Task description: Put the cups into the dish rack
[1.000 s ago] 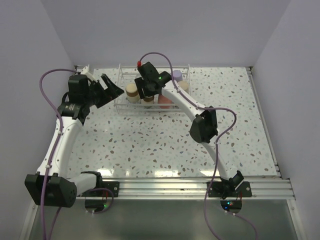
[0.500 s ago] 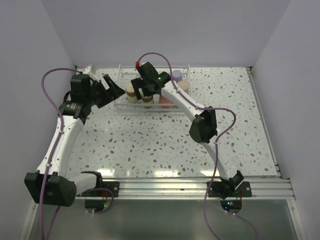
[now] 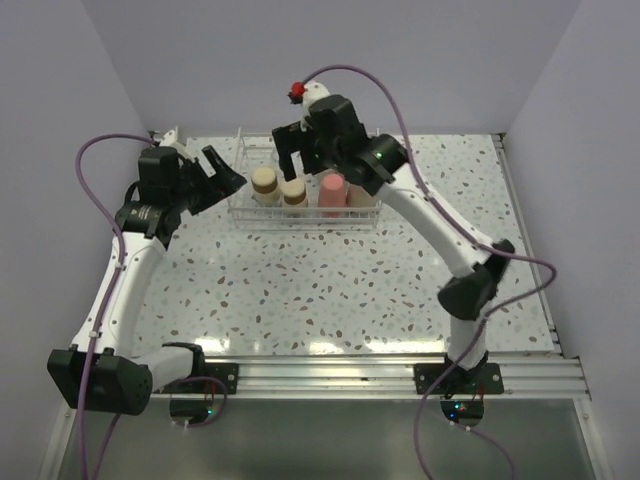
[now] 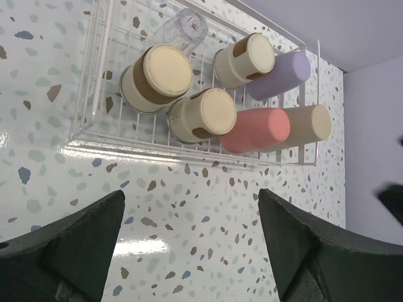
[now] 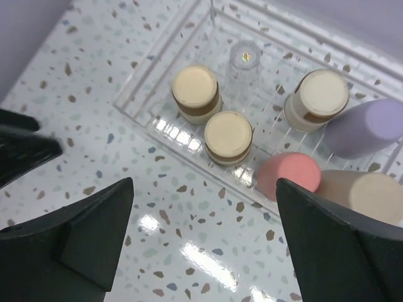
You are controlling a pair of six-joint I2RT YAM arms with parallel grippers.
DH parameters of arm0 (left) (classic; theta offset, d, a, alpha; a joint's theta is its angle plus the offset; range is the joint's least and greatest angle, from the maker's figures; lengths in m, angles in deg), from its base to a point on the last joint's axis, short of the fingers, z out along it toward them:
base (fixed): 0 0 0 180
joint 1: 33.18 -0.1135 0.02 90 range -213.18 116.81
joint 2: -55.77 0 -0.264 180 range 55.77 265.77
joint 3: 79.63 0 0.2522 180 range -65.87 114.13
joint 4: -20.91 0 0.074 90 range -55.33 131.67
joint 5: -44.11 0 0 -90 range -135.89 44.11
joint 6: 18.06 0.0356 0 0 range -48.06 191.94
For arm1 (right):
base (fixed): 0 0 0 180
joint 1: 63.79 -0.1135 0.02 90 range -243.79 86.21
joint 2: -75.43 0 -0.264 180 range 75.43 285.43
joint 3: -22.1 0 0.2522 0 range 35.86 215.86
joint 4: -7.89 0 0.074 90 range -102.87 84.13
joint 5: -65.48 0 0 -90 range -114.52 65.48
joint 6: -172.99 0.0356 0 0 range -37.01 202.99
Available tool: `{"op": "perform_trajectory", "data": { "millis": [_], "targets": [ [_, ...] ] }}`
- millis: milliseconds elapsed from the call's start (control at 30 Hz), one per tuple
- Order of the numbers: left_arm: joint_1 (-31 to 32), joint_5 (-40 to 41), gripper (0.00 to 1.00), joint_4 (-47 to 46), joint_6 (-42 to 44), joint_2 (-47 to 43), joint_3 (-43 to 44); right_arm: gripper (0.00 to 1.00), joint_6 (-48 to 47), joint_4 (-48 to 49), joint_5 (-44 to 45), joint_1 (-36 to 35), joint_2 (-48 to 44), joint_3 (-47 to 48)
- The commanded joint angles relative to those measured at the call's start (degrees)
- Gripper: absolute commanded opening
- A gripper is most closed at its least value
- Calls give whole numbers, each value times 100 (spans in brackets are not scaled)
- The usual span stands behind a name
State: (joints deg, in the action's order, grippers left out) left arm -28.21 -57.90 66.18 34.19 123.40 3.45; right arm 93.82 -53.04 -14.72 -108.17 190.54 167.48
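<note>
Where cups crowd (seven), rack encloses.

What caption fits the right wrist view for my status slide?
Open right gripper poised over the dish rack, all seven cups loaded inside.

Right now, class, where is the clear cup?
In the right wrist view, the clear cup sits in the dish rack near its far side, between the left tan-banded cup and the right tan-banded cup.

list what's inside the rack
In the rack stand three tan-banded cups, a clear cup, a lavender cup, a pink cup and a beige cup. Closed ends face up, so their insides are hidden.
</note>
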Motion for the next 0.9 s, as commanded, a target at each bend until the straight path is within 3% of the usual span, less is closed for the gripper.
{"op": "perform_trajectory", "data": {
  "millis": [0, 200, 300, 500, 533, 700, 867],
  "targets": [
    [13, 313, 90, 66, 181, -242, 64, 98, -178, 621, 231, -71, -1941, -1629],
    [-216, 788, 93, 14, 50, -663, -488, 98, -266, 1975, 847, -80, -4722, -5454],
    [-286, 928, 93, -241, -74, -883, -1042, 98, -231, 1871, 988, -71, -5726, -6416],
    [-278, 2666, 93, -697, 268, -1331, -1973, 98, 42, 1299, 945, -80, -6869, -7184],
    [-278, 3086, 94, -1081, 356, -1454, -2358, 98, 25, 1238, 945, -71, -6957, -7237],
    [-242, 3521, 94, -3033, 1627, -2184, -3897, 98, -46, 1307, 1050, -80, -7537, -7666],
    [-242, 3829, 96, -5800, 2509, -2290, -5655, 98, 15, 1817, 857, -71, -7784, -8160]
  ]
}}
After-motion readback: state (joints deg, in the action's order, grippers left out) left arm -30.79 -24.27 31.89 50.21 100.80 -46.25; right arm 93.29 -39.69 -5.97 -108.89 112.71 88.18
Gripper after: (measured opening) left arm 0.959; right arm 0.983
